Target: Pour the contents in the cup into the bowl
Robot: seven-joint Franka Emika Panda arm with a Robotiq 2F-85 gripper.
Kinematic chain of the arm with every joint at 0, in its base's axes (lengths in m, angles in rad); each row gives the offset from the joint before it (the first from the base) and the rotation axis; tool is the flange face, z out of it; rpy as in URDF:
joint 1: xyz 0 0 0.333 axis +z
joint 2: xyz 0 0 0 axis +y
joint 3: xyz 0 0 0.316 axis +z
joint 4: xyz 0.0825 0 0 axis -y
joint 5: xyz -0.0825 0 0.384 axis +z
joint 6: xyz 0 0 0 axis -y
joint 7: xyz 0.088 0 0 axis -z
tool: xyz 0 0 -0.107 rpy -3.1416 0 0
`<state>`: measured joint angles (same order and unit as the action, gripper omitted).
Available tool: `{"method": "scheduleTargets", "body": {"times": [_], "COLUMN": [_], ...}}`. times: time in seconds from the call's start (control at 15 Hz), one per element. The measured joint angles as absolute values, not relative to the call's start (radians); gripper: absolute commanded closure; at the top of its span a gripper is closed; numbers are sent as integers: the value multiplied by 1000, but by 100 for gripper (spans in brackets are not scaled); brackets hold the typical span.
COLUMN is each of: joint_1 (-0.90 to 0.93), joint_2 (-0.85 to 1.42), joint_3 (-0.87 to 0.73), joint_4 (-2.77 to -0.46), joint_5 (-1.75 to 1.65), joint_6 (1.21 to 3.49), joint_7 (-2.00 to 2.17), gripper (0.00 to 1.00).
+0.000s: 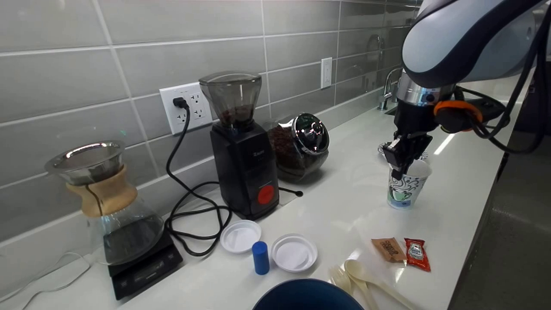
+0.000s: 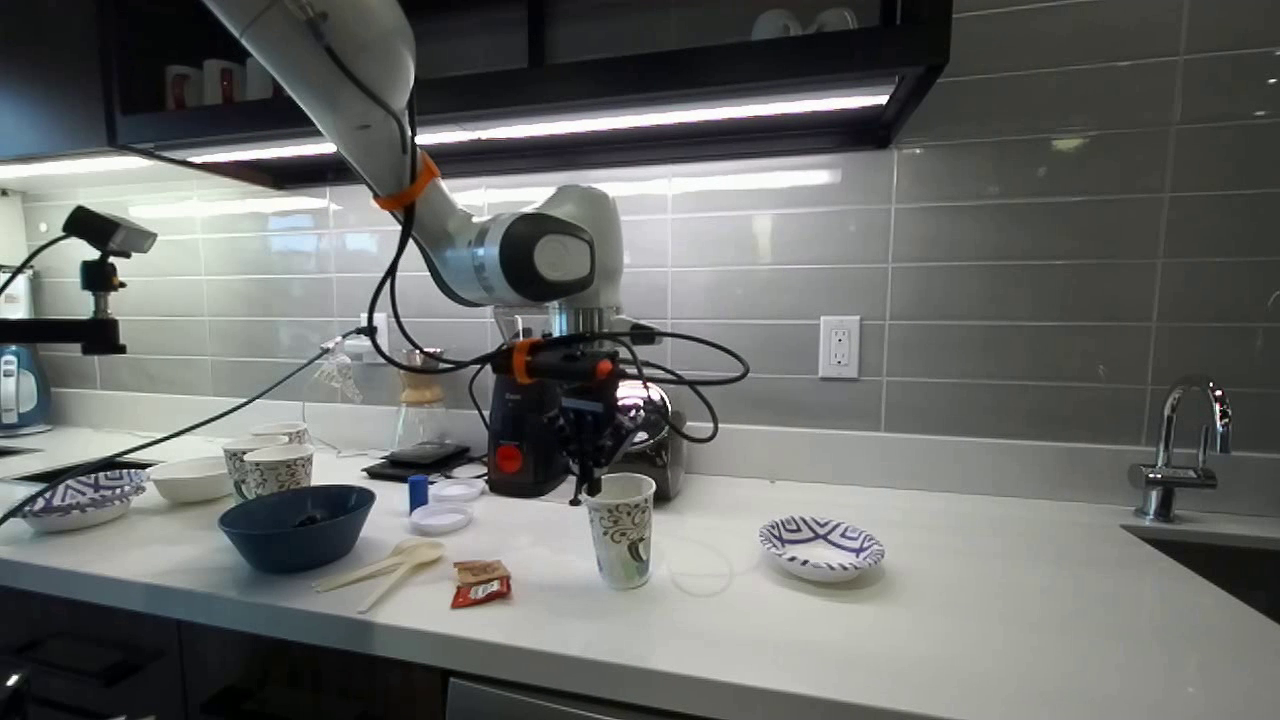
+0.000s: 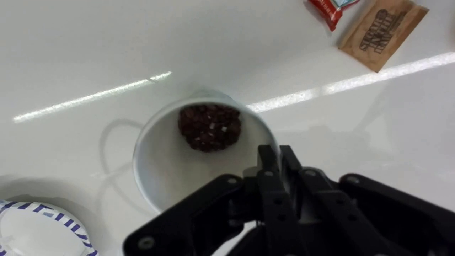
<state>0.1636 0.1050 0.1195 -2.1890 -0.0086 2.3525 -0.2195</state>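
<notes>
Wrist view crops the bowl [image 3: 41, 229]; from here I can't make out what the dark pieces [image 3: 210, 128] in the nearby cup [image 3: 188, 167] are, nor whether the cup's base touches the counter [image 2: 1000, 620]. The gripper [image 3: 278, 151] has its 2 fingers almost together, pinching the cup's wall, 1 inside, 1 outside.

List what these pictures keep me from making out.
Contents: hidden inside the cup in both exterior views.
Bowl: cut by the wrist view's left and bottom edges; mostly behind the hand and cup in an exterior view.
Dark-blue bowl: cut by an exterior view's bottom edge.
Red packet: cut by the wrist view's top edge.
</notes>
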Motion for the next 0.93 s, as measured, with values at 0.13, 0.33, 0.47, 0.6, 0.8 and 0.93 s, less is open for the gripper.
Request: {"method": "scheduleTargets", "body": {"times": [0.13,0.33,0.47,0.6,0.8,0.93], "joint_1": [163,161,155,141,115,96], "joint_2": [105,102,85,52,5,-5], "joint_3": [119,119,118,116,107,90], "joint_4": [-2183,-2171,-2158,-2142,-2116,-2098], "joint_5": [-26,-34,-34,-33,8,78], "joint_6": [2344,2341,2335,2318,2253,2229], "joint_7": [-219,-219,-225,-259,-414,-520], "gripper": [99,99,99,99,96,96]}}
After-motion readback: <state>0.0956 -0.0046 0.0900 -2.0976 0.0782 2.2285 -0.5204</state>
